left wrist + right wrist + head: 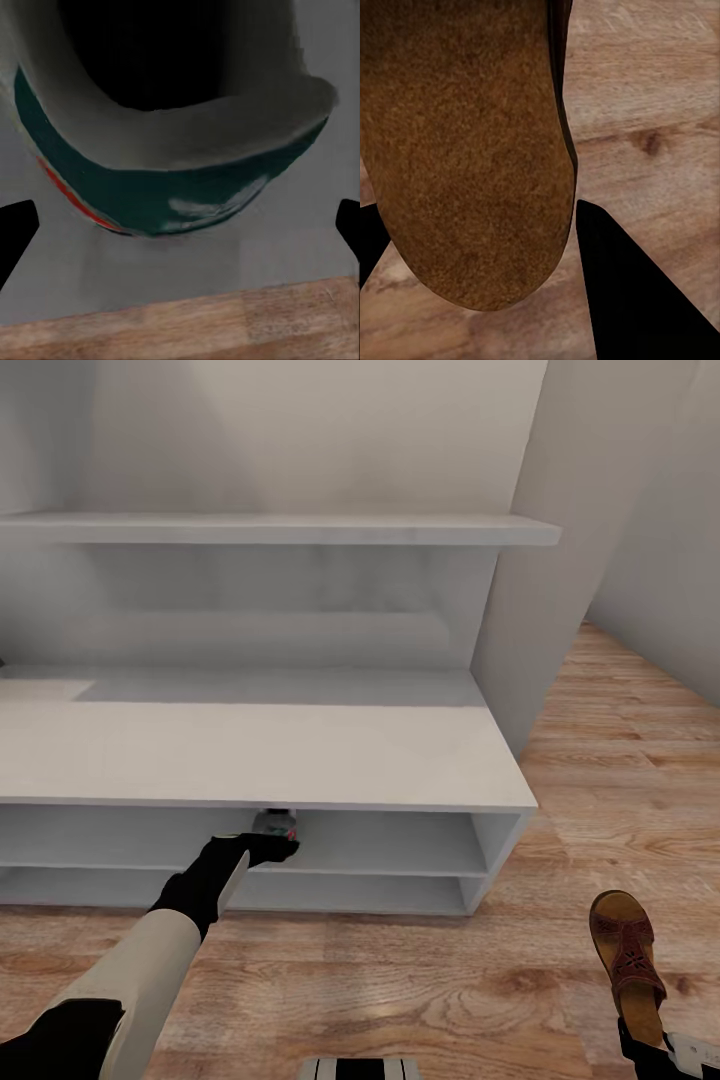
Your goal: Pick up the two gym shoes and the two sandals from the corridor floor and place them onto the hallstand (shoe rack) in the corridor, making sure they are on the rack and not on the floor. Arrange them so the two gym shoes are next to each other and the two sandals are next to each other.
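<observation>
Left claw spread wide, white teal-striped sneaker just ahead on the white rack's shelf — placed; next, withdraw. Right claw clasps the brown leather sandal.

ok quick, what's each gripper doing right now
Left gripper: open, white teal-striped gym shoe between its fingers on the rack shelf.
Right gripper: shut on dark-brown leather sandal.

The hallstand looked smooth, matt white — the sandal grainy brown leather, the floor wood-grained.
</observation>
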Motion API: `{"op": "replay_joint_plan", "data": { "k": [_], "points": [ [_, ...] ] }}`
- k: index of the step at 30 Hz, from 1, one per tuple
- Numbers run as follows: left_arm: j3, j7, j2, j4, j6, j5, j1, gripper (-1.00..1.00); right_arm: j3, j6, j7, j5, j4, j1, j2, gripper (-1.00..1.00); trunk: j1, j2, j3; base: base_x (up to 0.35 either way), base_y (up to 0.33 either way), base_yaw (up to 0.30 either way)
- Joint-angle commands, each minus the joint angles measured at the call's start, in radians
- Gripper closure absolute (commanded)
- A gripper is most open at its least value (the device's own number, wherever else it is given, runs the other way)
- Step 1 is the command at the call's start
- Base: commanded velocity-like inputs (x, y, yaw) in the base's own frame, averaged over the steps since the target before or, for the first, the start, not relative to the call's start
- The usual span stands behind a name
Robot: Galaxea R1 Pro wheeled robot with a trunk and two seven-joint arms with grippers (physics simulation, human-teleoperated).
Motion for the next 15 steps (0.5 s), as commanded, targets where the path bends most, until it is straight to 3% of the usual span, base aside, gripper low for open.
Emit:
{"op": "replay_joint_plan", "data": {
  "k": [1, 8, 15],
  "points": [
    [0.001, -0.005, 0.0, -0.002, 0.004, -0.007, 0.0, -1.0, -0.009, -0.003, 0.009, 0.001, 0.0, -0.001, 0.0, 1.0, 0.0, 0.0, -0.001, 0.0, 0.0, 0.0],
    [0.004, -0.005, 0.002, -0.002, 0.001, -0.006, 0.001, -1.0, -0.009, -0.003, 0.009, 0.001, 0.0, -0.001, 0.0, 1.0, 0.0, 0.0, -0.001, -0.017, 0.0, 0.0],
    [0.006, -0.005, 0.005, -0.002, -0.001, -0.006, 0.001, -1.0, -0.009, -0.003, 0.009, 0.001, 0.001, -0.001, 0.0, 1.0, 0.0, 0.0, -0.001, -0.267, 0.0, 0.0]
  ]
}}
